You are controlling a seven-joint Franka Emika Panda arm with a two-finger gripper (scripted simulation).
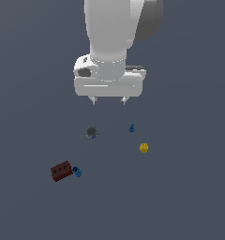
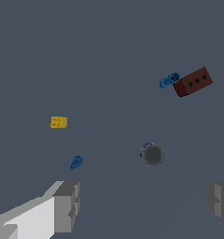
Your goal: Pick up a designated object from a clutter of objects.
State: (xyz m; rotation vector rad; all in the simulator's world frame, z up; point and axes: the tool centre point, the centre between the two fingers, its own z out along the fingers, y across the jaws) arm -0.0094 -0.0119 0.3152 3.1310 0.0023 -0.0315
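Designated object (image 1: 131, 128): tiny blue upright piece, centre-right of exterior frame, above yellow lump (image 1: 144, 148). Likely light, rigid; pinch low on body, tapered top may slip. Gripper (image 1: 108, 100) spread wide, empty.

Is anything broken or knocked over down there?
Nothing looks broken or spilled. The five little things just lie scattered: brick touching a blue bit, grey lump, yellow lump, and the narrow blue piece standing upright. The gripper hangs above, jaws open.
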